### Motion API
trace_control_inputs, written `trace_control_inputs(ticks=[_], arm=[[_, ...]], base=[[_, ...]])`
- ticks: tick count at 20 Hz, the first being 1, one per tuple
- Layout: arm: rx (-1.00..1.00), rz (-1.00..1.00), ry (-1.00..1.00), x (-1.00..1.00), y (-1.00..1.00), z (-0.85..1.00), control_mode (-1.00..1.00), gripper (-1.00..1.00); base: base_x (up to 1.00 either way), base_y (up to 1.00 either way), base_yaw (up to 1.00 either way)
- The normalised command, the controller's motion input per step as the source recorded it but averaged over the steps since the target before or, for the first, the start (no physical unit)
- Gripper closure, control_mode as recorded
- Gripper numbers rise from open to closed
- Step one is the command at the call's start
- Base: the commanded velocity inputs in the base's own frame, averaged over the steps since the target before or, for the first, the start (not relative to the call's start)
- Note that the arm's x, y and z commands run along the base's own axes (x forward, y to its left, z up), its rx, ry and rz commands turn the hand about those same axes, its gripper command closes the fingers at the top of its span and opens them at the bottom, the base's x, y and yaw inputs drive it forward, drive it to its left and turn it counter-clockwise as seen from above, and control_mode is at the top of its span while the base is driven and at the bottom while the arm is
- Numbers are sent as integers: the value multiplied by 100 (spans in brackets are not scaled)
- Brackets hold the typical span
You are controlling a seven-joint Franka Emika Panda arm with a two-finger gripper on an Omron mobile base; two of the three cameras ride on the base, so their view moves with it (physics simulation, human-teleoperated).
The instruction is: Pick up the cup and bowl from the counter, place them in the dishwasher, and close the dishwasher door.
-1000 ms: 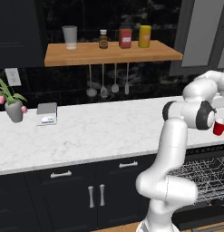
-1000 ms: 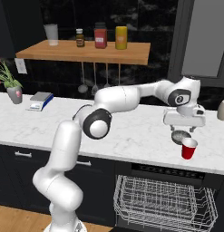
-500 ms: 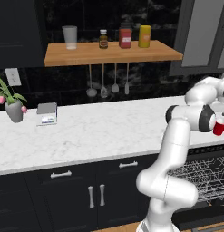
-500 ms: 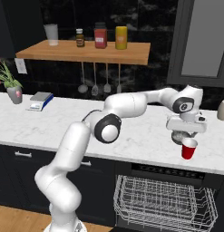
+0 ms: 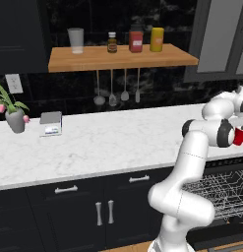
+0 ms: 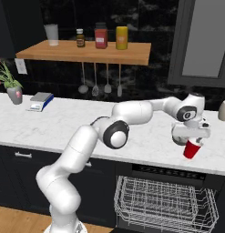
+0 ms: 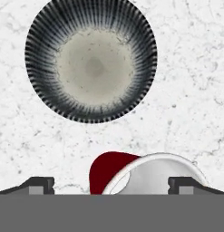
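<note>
Cup sits tilted, one of the wide-spread fingers in its mouth.

A: Even, soft rendered light; the white worktop reads bright against a dim black back wall.

B: No glare, faint shadows (hand view slightly soft), edges undistorted.

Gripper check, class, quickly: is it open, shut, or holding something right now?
Gripper: open, fingers wide, one in the mouth of the red cup on the counter, not clamped on it; nothing held.
</note>
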Motion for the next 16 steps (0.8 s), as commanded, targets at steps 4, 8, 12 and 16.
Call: trace_control_inputs(ticks=[4,8,12,16], arm=[[0,0,0,1,-17,-14,-100,-100],[0,0,0,-3,-3,-9,-100,-100],[0,-2,0,-4,0,-6,-100,100],[0,-7,0,-15,1,-3,-100,100]], base=[[0,0,0],[0,0,0],[0,0,0],[0,0,0]])
